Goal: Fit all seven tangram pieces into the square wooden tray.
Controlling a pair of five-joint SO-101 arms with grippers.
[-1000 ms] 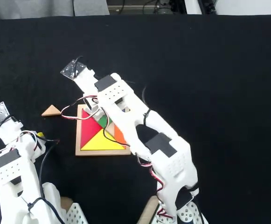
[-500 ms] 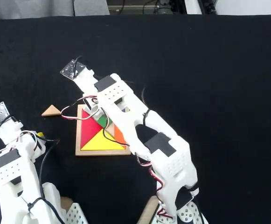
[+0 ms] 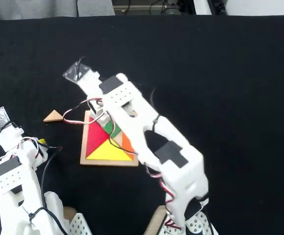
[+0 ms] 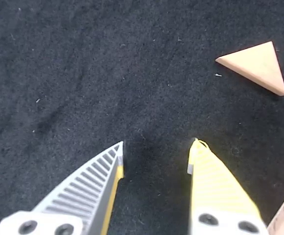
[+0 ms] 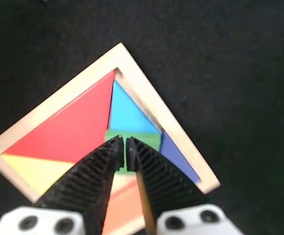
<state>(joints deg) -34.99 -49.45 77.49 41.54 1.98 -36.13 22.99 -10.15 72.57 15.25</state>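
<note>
From above: square wooden tray [image 3: 107,162] on black table [image 3: 229,98], partly under the right arm, with large red triangle [image 3: 94,139], large yellow triangle [image 3: 107,152], green square [image 3: 113,129] and orange piece [image 3: 127,142] inside; pale wooden triangle [image 3: 54,116] loose on the table near the tray.

Left wrist: left gripper [image 4: 156,152] part open, empty, over the table, pale triangle nearby.

Right wrist: right gripper [image 5: 123,143] pinched almost shut on nothing, above the green square, beside light-blue triangle [image 5: 129,115].
</note>
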